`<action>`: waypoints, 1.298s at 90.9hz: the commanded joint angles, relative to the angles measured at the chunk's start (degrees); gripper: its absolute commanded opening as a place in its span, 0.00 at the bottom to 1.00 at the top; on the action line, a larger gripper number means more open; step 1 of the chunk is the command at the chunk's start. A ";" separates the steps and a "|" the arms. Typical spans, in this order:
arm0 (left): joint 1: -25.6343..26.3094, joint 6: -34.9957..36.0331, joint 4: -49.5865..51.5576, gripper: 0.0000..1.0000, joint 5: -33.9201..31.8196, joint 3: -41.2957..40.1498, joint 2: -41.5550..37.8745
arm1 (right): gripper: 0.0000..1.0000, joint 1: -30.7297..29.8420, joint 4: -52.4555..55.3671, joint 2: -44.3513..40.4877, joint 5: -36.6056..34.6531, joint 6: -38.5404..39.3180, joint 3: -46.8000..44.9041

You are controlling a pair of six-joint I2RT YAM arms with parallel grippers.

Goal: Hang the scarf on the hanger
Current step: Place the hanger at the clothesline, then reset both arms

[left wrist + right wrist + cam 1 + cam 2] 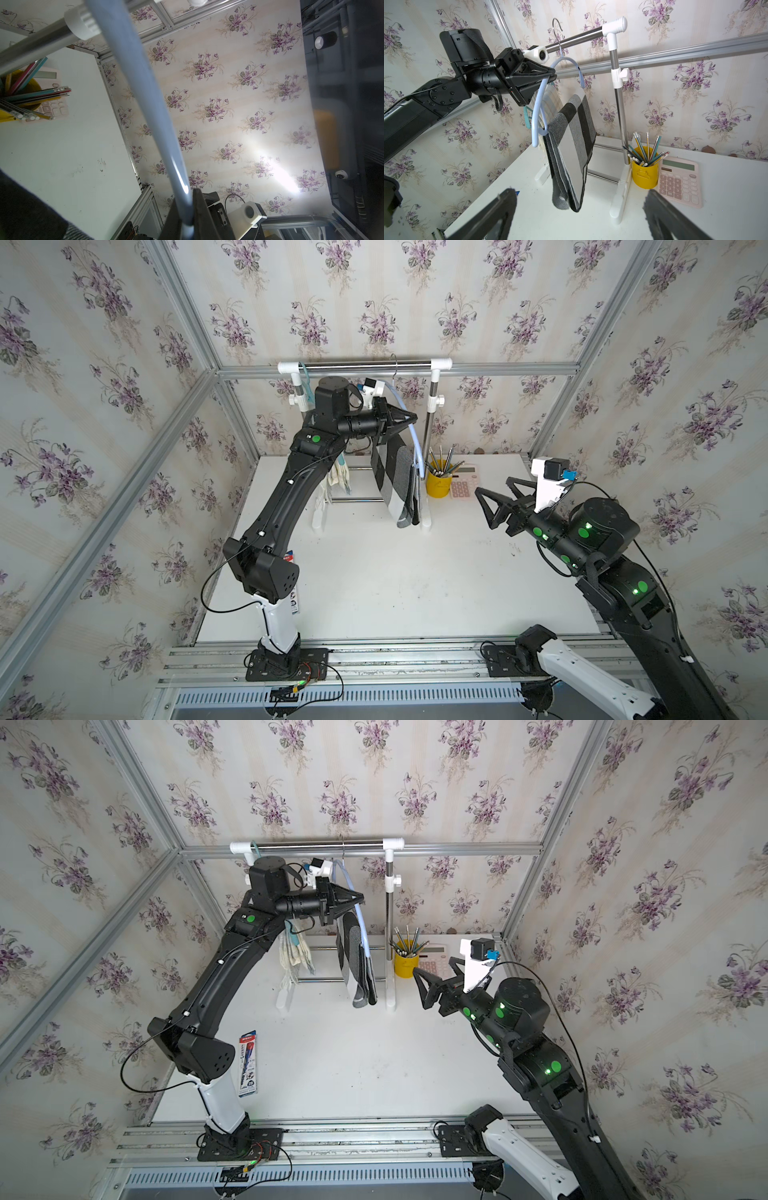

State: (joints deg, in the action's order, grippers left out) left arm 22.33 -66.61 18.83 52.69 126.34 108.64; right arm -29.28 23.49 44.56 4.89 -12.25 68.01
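clearly, a white desk (pixel 374 580) is seen, with a clothes rack (pixel 361 363) stood at its back edge. the black, grey and white checked scarf (pixel 571 145) is draped over the lower bar of the light blue hanger (pixel 536 116), whose hook is set over the rack's rail. the hanger's shoulder is clamped by the left hand (pixel 553 75). the right hand (pixel 492 485) is held released, well apart from the scarf, near a yellow pencil cup (pixel 438 485) and a pink calculator (pixel 463 485).

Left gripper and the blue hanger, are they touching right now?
Touching. The right wrist view shows the left gripper shut on the hanger, and the left wrist view shows its blue arm running between the jaws.
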 commanded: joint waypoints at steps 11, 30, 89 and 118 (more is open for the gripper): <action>-2.99 -0.82 -2.10 0.00 0.56 7.57 5.14 | 0.98 -0.08 -1.25 0.98 2.06 -1.80 -0.39; -4.92 -0.40 -0.50 0.00 1.04 6.33 7.13 | 0.97 -0.08 -1.27 1.88 2.54 -2.15 -0.22; -6.65 50.18 6.96 0.96 -44.16 -59.69 -36.03 | 1.00 0.18 -28.10 3.19 -24.83 2.61 -33.62; -9.70 60.08 -20.53 0.96 -77.23 -97.64 -55.96 | 1.00 11.56 -62.57 17.55 -29.88 8.76 -51.45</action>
State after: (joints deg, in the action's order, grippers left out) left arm 13.10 -14.24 16.10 -8.16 37.60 56.86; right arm -21.17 -21.93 57.74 -22.09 -7.53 17.04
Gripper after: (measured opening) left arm 0.961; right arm 0.996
